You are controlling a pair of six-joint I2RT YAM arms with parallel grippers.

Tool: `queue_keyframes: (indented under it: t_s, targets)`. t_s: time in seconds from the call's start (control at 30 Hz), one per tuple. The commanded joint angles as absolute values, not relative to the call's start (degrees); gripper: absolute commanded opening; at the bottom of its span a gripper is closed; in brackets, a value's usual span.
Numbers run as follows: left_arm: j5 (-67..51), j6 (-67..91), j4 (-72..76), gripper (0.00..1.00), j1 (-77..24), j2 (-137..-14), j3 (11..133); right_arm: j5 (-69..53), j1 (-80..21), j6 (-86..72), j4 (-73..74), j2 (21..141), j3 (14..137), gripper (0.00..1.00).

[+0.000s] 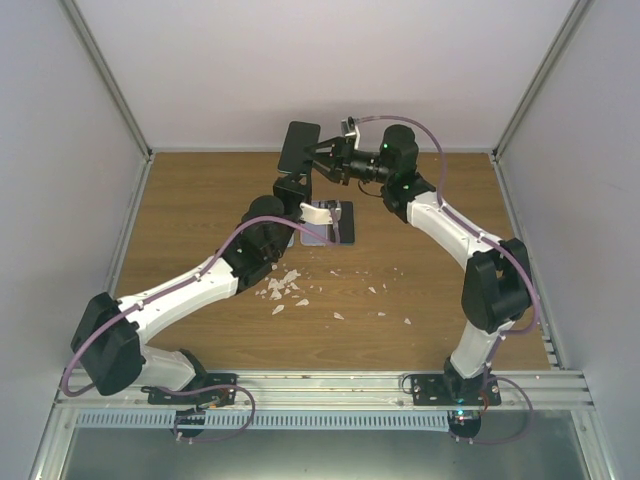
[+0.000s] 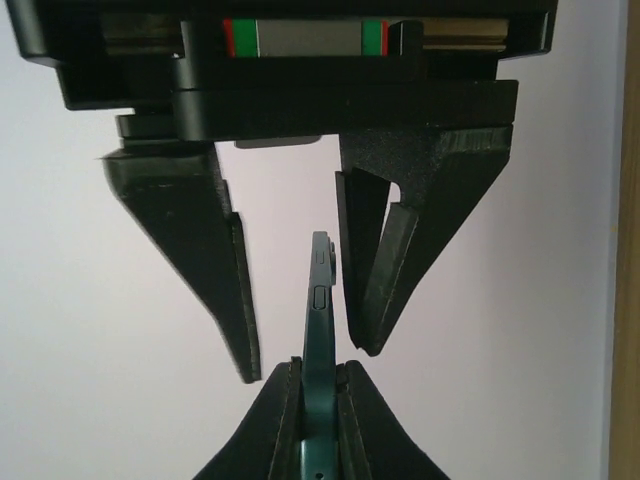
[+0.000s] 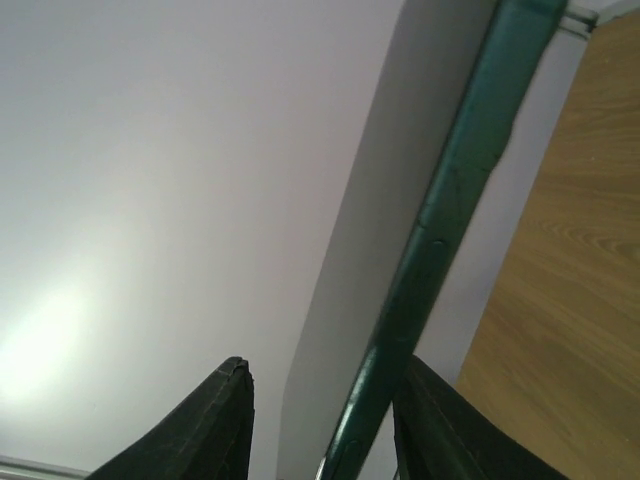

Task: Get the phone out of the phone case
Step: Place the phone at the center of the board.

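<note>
The dark green phone [image 1: 299, 146] is held up in the air at the back of the table, out of its case. My left gripper [image 1: 296, 180] is shut on the phone's lower end; in the left wrist view its fingers [image 2: 275, 420] clamp the phone's edge [image 2: 318, 300]. My right gripper [image 1: 320, 154] is open around the phone's other end. In the right wrist view the phone [image 3: 440, 230] rests against one finger [image 3: 430, 420] and the other finger stands apart. The pale case [image 1: 320, 215] lies on the table below, with a dark part beside it.
White scraps [image 1: 283, 288] are scattered on the wooden table [image 1: 417, 245] near the left forearm, with a few more to the right [image 1: 372, 290]. Grey walls enclose the back and both sides. A metal rail [image 1: 330, 385] runs along the near edge.
</note>
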State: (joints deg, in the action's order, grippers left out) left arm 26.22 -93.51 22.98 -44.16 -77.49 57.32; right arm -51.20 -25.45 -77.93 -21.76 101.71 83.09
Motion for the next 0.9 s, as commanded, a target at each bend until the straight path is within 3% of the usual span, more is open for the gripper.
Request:
queue_keyframes:
  t_s: [0.0, 0.33, 0.4, 0.5, 0.57, 0.63, 0.87]
  targets:
    - [26.9, -95.0, 30.9, 0.00, -44.8, -77.7, 58.4, -50.8, -25.8, -80.5, -21.1, 102.7, 82.0, 0.35]
    - [27.7, -95.6, 30.6, 0.00, -45.2, -77.9, 57.6, -51.1, -24.8, -81.4, -21.8, 102.4, 81.1, 0.08]
    - [27.8, -95.2, 29.4, 0.04, -45.3, -77.3, 57.2, -51.0, -23.9, -80.9, -21.7, 102.1, 81.0, 0.04]
    - [27.6, -94.6, 27.8, 0.23, -45.4, -75.8, 56.3, -51.0, -22.8, -79.3, -20.5, 101.4, 80.7, 0.01]
    - [27.5, -94.1, 26.7, 0.45, -45.4, -74.9, 55.7, -51.1, -22.4, -78.0, -19.9, 100.9, 80.4, 0.00]
    - [27.4, -93.6, 25.7, 0.60, -45.5, -74.1, 55.3, -51.0, -21.9, -76.8, -19.0, 100.5, 80.2, 0.01]
    - [27.2, -90.5, 20.9, 0.90, -46.2, -71.6, 54.3, -50.0, -19.9, -71.1, -15.0, 99.4, 81.2, 0.00]
